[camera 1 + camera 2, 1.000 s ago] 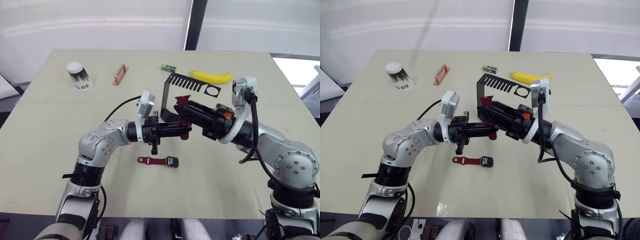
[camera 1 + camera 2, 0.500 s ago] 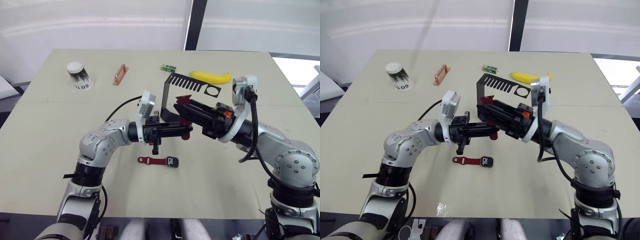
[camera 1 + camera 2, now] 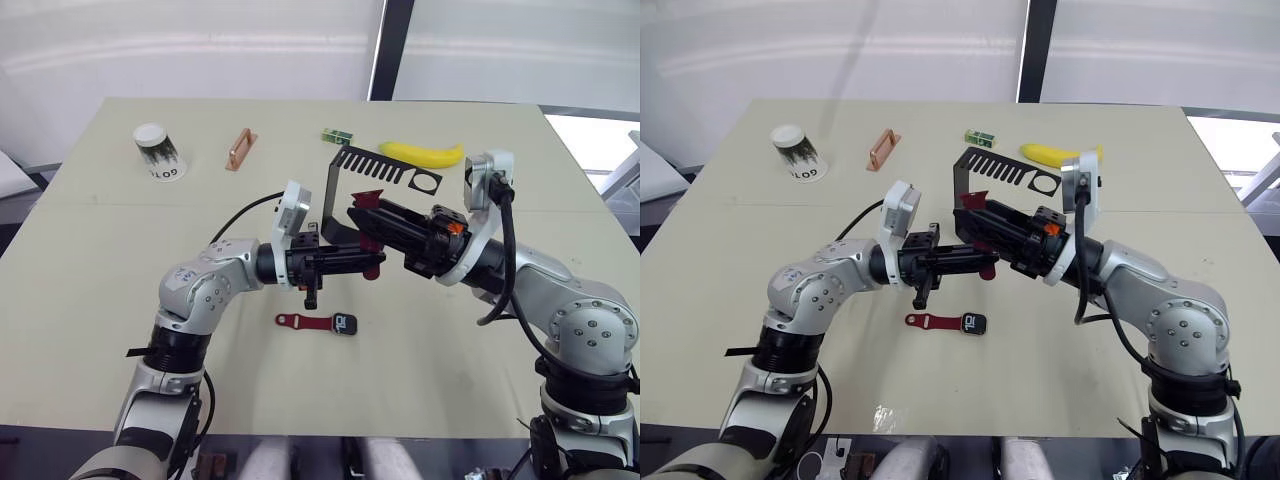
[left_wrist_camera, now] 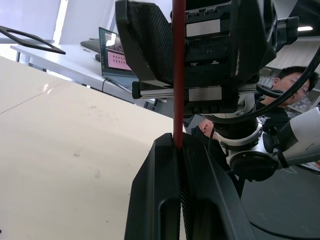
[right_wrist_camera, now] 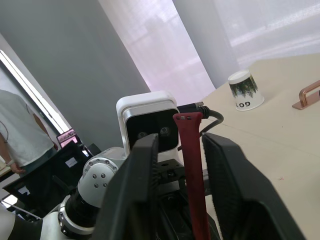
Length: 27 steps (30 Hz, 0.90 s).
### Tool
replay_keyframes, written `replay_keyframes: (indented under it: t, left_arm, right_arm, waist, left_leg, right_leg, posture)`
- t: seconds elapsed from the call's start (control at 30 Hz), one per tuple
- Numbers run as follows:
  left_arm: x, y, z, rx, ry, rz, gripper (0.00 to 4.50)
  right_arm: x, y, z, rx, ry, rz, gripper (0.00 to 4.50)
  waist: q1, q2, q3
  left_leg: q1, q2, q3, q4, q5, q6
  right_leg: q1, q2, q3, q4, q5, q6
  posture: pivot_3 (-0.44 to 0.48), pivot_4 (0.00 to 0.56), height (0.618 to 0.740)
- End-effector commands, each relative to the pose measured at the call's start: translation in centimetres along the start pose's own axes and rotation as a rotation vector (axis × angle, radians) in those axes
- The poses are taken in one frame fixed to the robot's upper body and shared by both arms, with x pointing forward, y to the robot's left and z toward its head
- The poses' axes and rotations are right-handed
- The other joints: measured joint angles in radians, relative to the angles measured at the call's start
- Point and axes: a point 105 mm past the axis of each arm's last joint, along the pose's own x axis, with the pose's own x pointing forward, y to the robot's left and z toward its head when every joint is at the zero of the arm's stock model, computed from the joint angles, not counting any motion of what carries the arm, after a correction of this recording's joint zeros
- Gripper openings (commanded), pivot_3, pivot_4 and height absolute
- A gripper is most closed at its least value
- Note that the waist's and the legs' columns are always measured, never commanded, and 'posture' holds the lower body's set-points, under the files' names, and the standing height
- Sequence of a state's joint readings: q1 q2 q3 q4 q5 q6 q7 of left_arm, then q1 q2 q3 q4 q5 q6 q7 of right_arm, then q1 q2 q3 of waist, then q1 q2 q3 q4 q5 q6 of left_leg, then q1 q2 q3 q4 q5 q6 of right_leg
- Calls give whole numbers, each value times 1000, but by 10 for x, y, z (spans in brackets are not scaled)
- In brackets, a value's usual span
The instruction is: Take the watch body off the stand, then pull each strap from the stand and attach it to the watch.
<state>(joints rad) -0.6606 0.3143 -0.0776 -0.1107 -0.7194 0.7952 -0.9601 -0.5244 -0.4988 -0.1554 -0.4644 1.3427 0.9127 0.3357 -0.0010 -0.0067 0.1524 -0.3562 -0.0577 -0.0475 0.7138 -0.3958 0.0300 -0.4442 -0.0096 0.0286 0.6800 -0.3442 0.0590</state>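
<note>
Both my hands meet above the middle of the surface (image 3: 90, 300), just near of the stand (image 3: 340, 190). Left hand (image 3: 372, 264) is clamped on the lower end of a maroon strap (image 3: 368, 240) — its fingers (image 4: 165, 200) pressed together on it. Right hand (image 3: 362, 222) has its fingers (image 5: 142, 175) apart, the strap standing upright between them. Nearer me, the watch body (image 3: 346, 323) lies flat with the other strap (image 3: 304, 322) attached on its left.

Dark red strap (image 5: 192, 175) showing between black fingers (image 5: 145, 185); black stand (image 3: 385, 167); yellow banana (image 3: 422, 154).
</note>
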Motion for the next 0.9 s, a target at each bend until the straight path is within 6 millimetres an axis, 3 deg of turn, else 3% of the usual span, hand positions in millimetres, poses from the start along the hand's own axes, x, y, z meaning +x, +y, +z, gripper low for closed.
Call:
replay_keyframes:
  t: [0.03,0.9]
  left_arm:
    - [4,-8,15,54,-34,-38,0]
    - [5,-8,17,51,-40,-41,0]
  right_arm:
    - [0,6,8,-23,-32,22,72]
    - [1,5,10,-33,-46,13,72]
  waist:
    - [0,0,0]
    - [0,0,0]
  left_leg:
    - [0,0,0,0,0,0]
    - [0,0,0,0,0,0]
  right_leg:
    - [0,0,0,0,0,0]
    - [0,0,0,0,0,0]
  posture:
    - [0,150,740]
    - [0,150,740]
